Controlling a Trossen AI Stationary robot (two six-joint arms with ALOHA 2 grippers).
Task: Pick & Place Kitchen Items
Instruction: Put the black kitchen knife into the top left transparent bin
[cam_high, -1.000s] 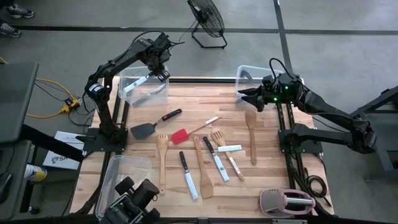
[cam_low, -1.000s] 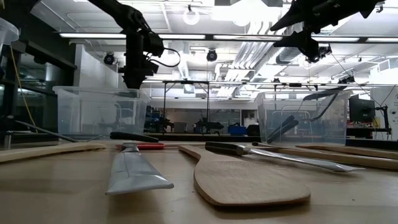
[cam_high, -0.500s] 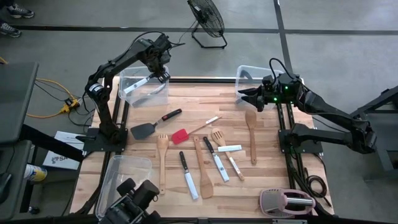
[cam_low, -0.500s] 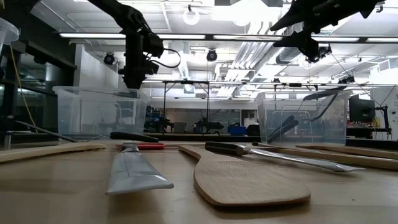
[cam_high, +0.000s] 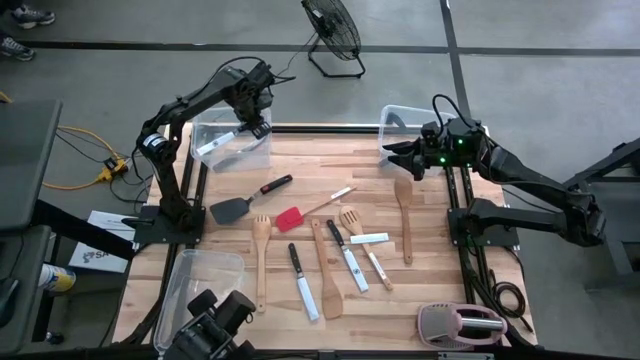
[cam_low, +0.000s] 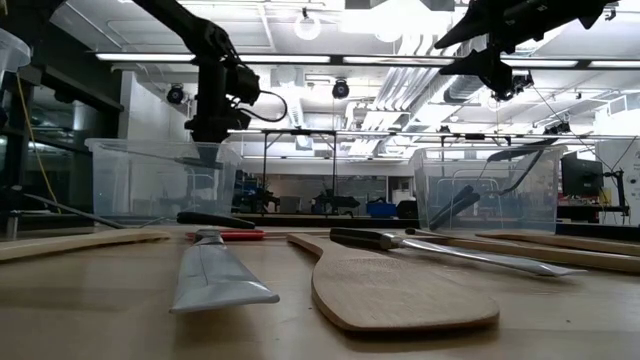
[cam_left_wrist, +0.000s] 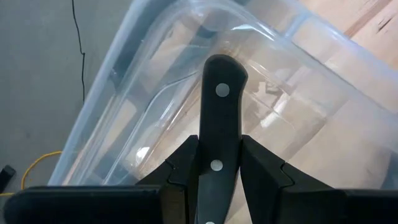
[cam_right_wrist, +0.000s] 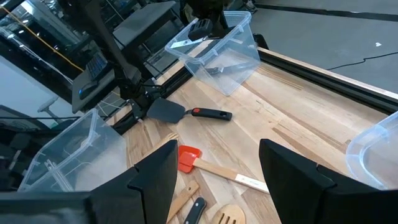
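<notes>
On the wooden table (cam_high: 440, 300), nearest the front edge, a pink-and-grey toaster (cam_high: 462, 324) sits at one corner and a clear bin (cam_high: 200, 277) at the other. Between them and mid-table lie the utensils yet to be sorted: two black-handled knives (cam_high: 303, 282), wooden spoons (cam_high: 261, 255), a forked turner (cam_high: 351, 220), a red spatula (cam_high: 291, 218) and a grey spatula (cam_high: 232, 209).

Farther back, the left gripper (cam_high: 243, 133) has shifted over the past second, drifting from the far-left bin's (cam_high: 262, 152) back wall toward its middle and dipping a little lower in the low view. Its fingers (cam_left_wrist: 176, 173) are clamped on the black riveted handle of a knife (cam_high: 217, 143), whose white blade hangs over the bin's interior. That suggests the placement is near: what appears to remain for this item is the drop.

At the far-right corner, the right gripper (cam_high: 397, 158) has not moved. It waits above the right bin (cam_high: 390, 120), its fingers (cam_right_wrist: 297, 171) partly open and holding nothing. That bin appears in the low view to hold a few dark utensils already.

No legible writing shows on any utensil, bin or arm.
</notes>
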